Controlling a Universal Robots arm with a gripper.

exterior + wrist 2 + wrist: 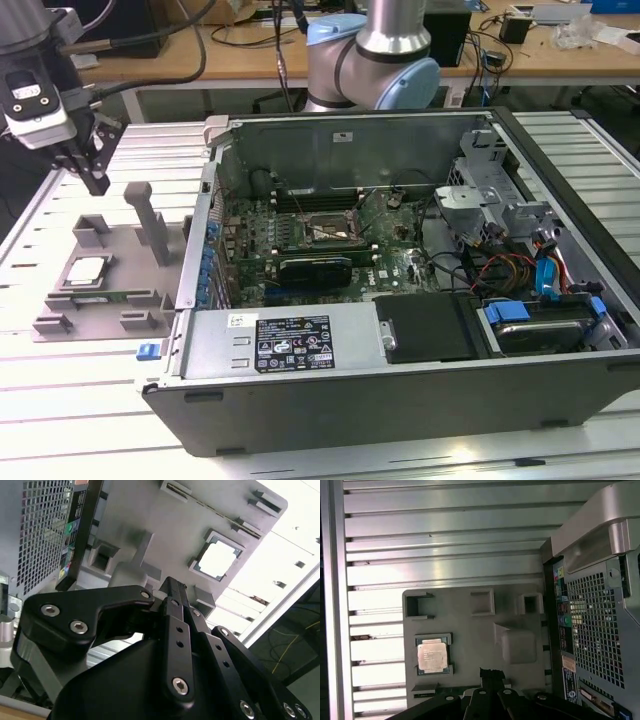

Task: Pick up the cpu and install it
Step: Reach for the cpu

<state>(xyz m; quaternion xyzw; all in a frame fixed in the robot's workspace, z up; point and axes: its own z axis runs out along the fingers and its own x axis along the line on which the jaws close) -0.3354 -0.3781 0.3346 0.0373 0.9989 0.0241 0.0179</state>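
Gripper [96, 183] hangs above the far end of the gray holder [125, 262]. Its fingers are pinched together with nothing between them, and both wrist views show the black tips meeting the same way. It touches nothing.

The cpu [87, 270] lies flat in a square pocket of the holder. The holder sits on the slatted metal table [60, 400], at 9 o'clock from the computer case [400, 400], on the exterior view's left. In the exterior view the gripper is at 12 o'clock from the chip and well apart from it. The chip is not yet picked up. The socket [325, 228] on the board inside the case is at about 3 o'clock from the chip.

Handling, as a judgement:
- The chip is likely light, thin and rigid.
- The smooth metal top is probably slippery.
- The underside is probably delicate, so the flat faces are poor places to squeeze.
- The best hold looks like two opposite edges. The pocket walls seem to be mostly corner pieces, which would leave the mid-sides reachable.

Looks: a small flat square with a pale silver top. In the first wrist view the cpu [432, 656] shows faint print and a darker rim around the lid. In the second wrist view the cpu [217, 560] glares nearly white.
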